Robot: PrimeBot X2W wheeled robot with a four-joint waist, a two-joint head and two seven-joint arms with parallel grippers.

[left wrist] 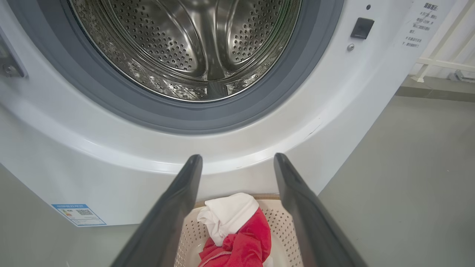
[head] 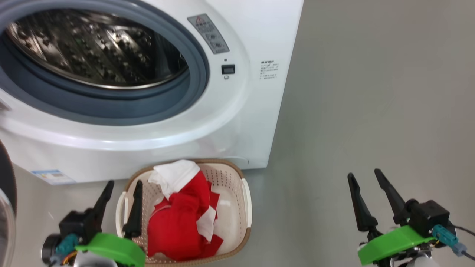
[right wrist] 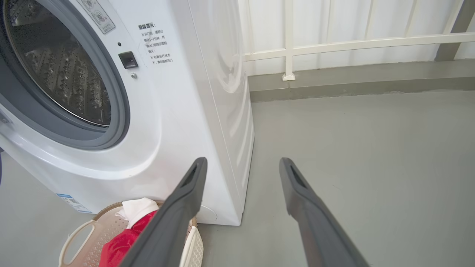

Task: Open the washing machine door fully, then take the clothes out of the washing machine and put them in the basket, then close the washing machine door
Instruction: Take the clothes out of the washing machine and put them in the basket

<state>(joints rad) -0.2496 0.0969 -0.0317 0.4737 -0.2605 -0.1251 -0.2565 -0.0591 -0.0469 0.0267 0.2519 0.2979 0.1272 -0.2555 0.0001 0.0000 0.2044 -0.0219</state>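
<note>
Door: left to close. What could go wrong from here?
1. The door sits at the head view's far left edge, mostly cut off, so a reach for it may be misjudged.
2. The open left gripper hangs over the basket's left rim; swinging left could knock the basket or snag the clothes heaped in it.

**Left wrist: open fingers over loaded basket, drum bare**

Left gripper has its jaws spread wide with nothing between them, both dark fingers rising from the bottom edge. Between them sits the cream basket, close against the front of the washing machine. The clothes lie in it, red fabric with a white piece on top. The steel drum looks bare inside, ringed by a grey gasket. Blue label at lower left, grey floor on the right.
</note>
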